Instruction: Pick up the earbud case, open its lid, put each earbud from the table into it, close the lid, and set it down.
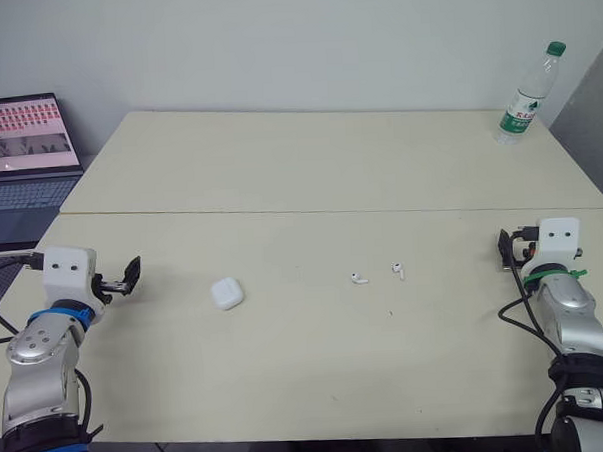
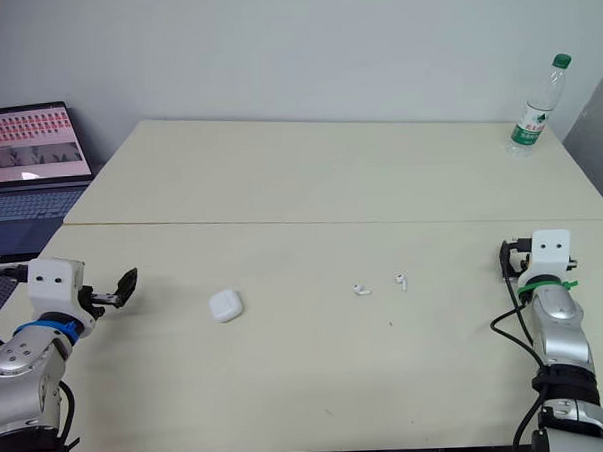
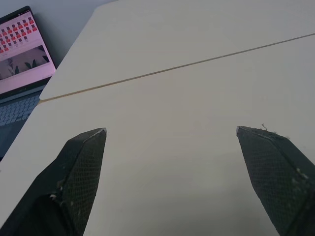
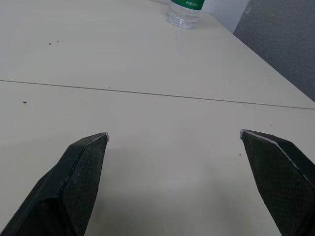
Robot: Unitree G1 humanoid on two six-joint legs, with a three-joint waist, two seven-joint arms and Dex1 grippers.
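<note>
A white, rounded case [image 1: 226, 292], smooth as a pebble and with its lid down, lies on a pale cream table [image 1: 309, 166], left of centre on the near half. To its right, well apart from it, two tiny white earbuds lie near each other without touching. Each is a small bulb with a short stem. The left earbud [image 1: 359, 279] sits slightly nearer the robot than the right earbud [image 1: 398, 271].

The tabletop is matte and made of two flat slabs that meet at a thin straight seam [image 1: 331, 212] running across its width. All three white items lie on the near slab.

The left gripper [image 3: 170, 132] hovers low over the table's left edge, well short of the case, its black fingers [image 3: 83, 167] spread wide with nothing between them. The right gripper [image 4: 174, 132] hangs at the right edge, far from the earbuds, its fingers [image 4: 275, 167] likewise wide apart and empty. Both pairs are wedge-shaped and taper to blunt tips, and their inner pads are cross-hatched like fine mesh.

A clear plastic bottle [image 1: 524, 96] with a green cap and green label stands upright at the far right corner. Beyond the table's left side, an open laptop [image 1: 23, 148] shows rows of small red tiles.
</note>
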